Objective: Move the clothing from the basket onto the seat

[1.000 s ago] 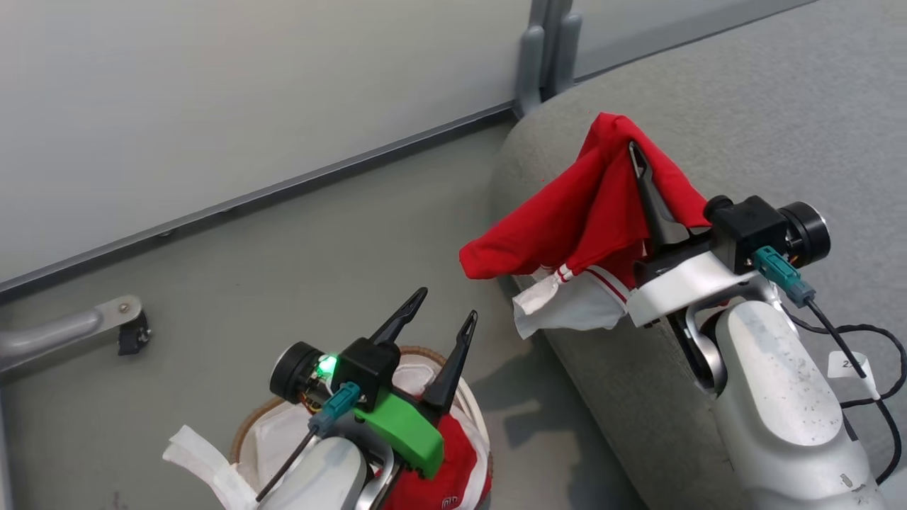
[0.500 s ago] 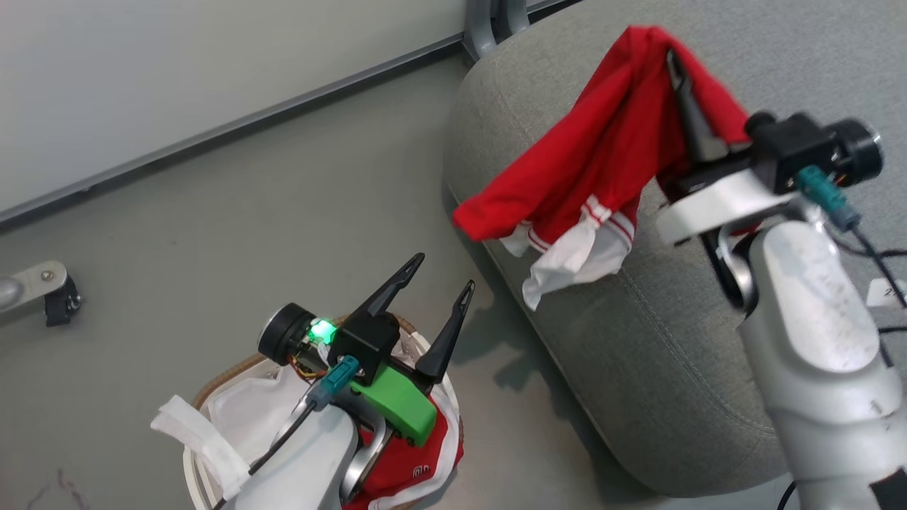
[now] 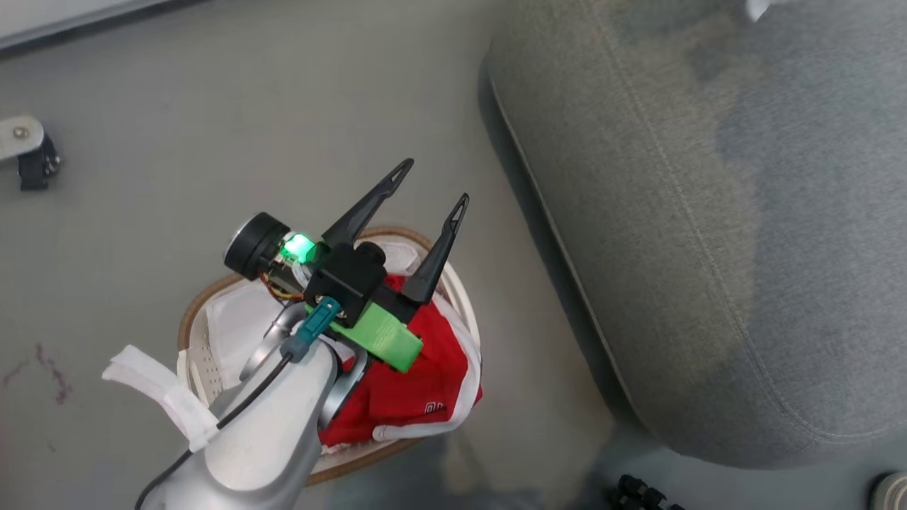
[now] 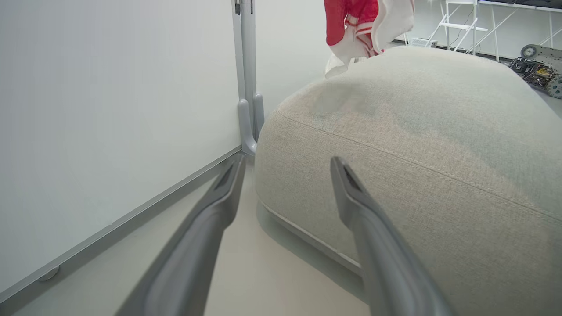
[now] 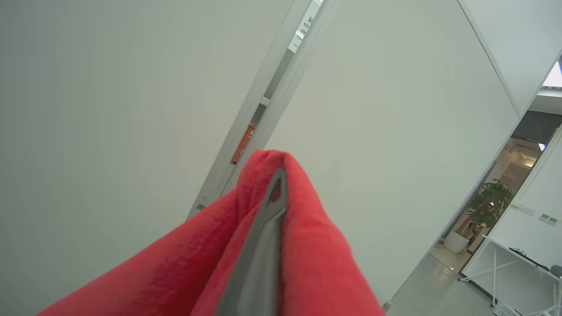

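My left gripper [image 3: 433,183] is open with nothing between its fingers, and it hangs over the basket [image 3: 190,317]. One red garment [image 3: 418,386] with white trim lies in the basket beside the white liner [image 3: 230,322]. The grey seat [image 3: 708,212] stands to the right of the basket. In the left wrist view the open left gripper [image 4: 287,163] points at the seat's [image 4: 417,131] near side, and the other red garment [image 4: 362,19] hangs above its far end. My right gripper [image 5: 277,184] is shut on that garment [image 5: 307,245], which drapes over its fingers.
A pale wall panel [image 4: 109,109] with a grey post [image 4: 246,96] borders the floor left of the seat. A metal foot with a black caster [image 3: 28,152] sits at the far left. Dark wheeled gear [image 3: 641,492] lies at the bottom edge. A white rack [image 4: 461,24] stands beyond the seat.
The head camera has tipped down toward the basket. The right arm with its red garment has passed out of the top of the head view. The left gripper stays open over the basket.
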`<state>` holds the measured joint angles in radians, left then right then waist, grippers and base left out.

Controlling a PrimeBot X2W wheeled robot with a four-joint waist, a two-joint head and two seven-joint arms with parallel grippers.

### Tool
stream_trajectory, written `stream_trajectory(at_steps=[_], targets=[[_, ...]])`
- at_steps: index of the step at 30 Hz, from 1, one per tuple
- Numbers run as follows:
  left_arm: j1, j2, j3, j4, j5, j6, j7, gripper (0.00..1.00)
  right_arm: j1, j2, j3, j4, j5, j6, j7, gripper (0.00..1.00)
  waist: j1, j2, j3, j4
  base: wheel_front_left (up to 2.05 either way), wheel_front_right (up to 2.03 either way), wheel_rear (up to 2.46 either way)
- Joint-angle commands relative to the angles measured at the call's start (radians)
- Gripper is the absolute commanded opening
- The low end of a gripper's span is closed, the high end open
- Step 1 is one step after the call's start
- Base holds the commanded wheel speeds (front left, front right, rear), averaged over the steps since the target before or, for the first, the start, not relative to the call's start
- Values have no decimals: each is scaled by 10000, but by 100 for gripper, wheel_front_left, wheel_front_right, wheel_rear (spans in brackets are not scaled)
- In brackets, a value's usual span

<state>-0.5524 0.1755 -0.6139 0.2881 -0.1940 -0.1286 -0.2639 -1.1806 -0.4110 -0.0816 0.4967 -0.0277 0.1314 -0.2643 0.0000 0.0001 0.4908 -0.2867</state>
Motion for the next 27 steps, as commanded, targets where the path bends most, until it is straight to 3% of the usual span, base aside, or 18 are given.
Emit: stream_trajectory(at_steps=[1, 7, 21, 23, 24, 27], targets=[[-225, 120, 85, -103, 61, -31, -9, 100, -133, -140, -185, 177, -33, -14, -3, 0, 0, -1, 1353, 817, 0, 0, 0], [-374, 208, 43, -240, 358, -31, -9, 100, 396, -316, -779, 891, -446, -14, -3, 0, 0, -1, 2015, 951, 0, 0, 0], [-374, 358, -106, -19, 493, -30, -9, 100, 2955, 1159, -1194, 1336, -778, -14, -3, 1, 0, -1, 2134, 643, 0, 0, 0], [-317, 392, -88, 19, 488, -27, -9, 100, 3223, 1333, -1215, 1156, -792, -14, -3, 49, 0, -1, 2072, 574, 0, 0, 0], [-228, 378, -83, 69, 454, -27, -9, 100, 3463, 1428, -1399, 901, -776, -14, -3, 100, 0, -1, 1977, 521, 0, 0, 0], [-71, 298, -83, 198, 370, -27, -9, 100, 4048, 1691, -1637, 505, -919, -14, -3, 100, 0, -1, 1717, 472, 0, 0, 0]])
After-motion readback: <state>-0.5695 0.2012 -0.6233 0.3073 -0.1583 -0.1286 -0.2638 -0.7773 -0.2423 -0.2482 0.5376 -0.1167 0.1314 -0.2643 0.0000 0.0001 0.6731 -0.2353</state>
